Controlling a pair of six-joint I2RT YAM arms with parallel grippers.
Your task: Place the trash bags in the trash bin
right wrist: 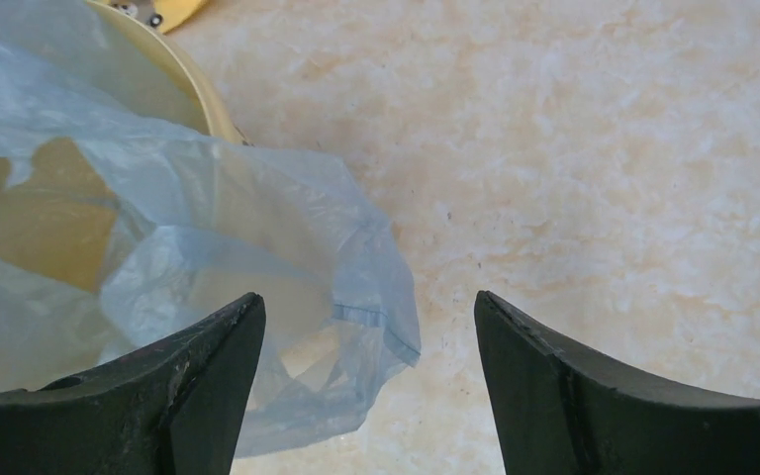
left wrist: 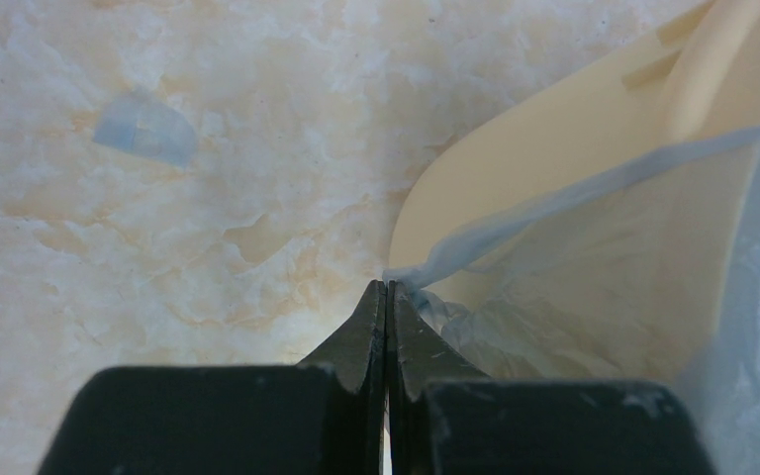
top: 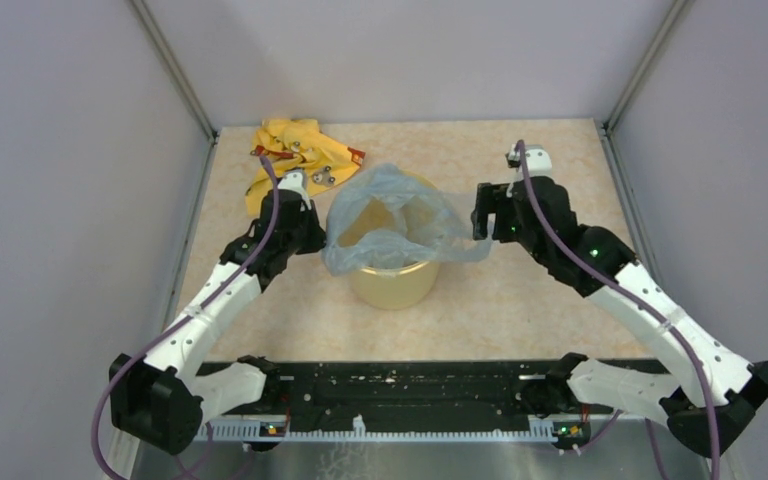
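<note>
We see the left gripper [left wrist: 388, 287] with its jaws pressed together, pinching a stretched strand of the trash bag [left wrist: 574, 193] at their tips. The strand runs across the wall of the trash bin [left wrist: 554, 139]. A pale blue scrap [left wrist: 145, 131] lies apart on the marbled table [left wrist: 208, 257].

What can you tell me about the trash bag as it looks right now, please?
The trash bag is thin, crumpled, translucent pale blue-grey film, draped open over the trash bin and spilling past its rim on both sides. The left gripper is shut on a stretched strand of its edge; the other side hangs loose by the open right gripper, ungripped.
</note>
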